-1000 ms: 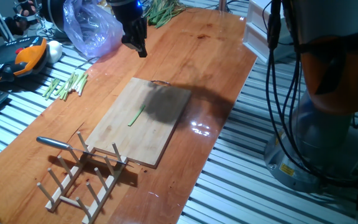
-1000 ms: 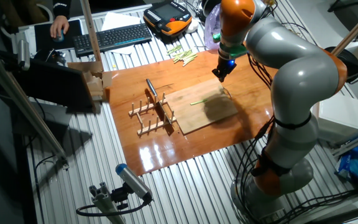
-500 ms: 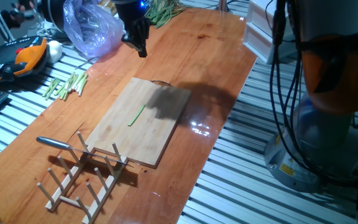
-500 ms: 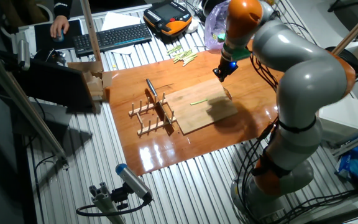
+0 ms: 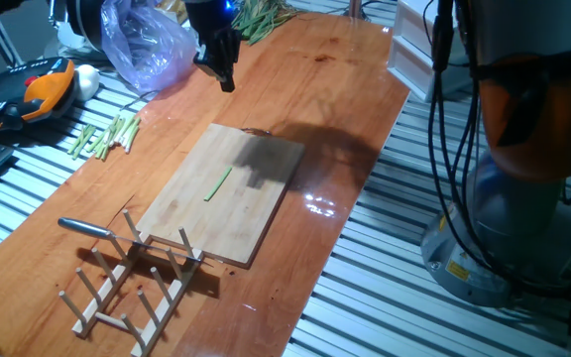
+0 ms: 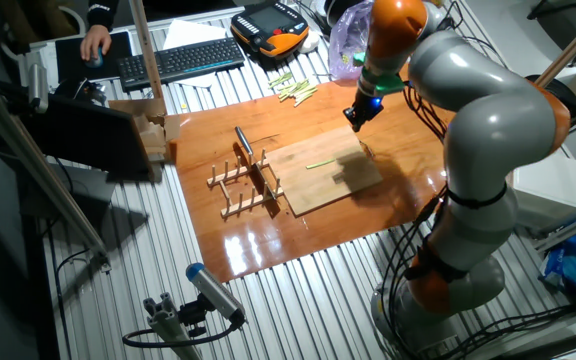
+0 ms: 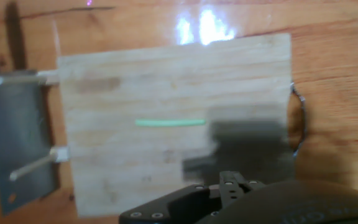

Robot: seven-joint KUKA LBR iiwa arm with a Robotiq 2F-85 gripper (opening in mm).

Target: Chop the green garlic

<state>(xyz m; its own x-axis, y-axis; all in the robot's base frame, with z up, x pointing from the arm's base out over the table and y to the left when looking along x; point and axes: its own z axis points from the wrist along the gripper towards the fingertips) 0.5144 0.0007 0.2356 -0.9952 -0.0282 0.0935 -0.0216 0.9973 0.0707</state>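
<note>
Green garlic (image 5: 217,184): one thin stalk, likely light, limp, roll-prone, lying whole on the board (image 5: 186,213) below the end effector (image 5: 222,72); the fingers are closed.

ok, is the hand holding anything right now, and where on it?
Nothing. The hand hangs above the table; the green garlic lies alone on the cutting board, and the knife sits at the rack.

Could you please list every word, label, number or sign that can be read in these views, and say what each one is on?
No text can be read in any view.
Yellow sticker on the robot base: too small to read.
Keyboard keys: too small to read.
Orange and black pendant: no legible marking.
Cutting board, knife, green garlic: no markings visible.
</note>
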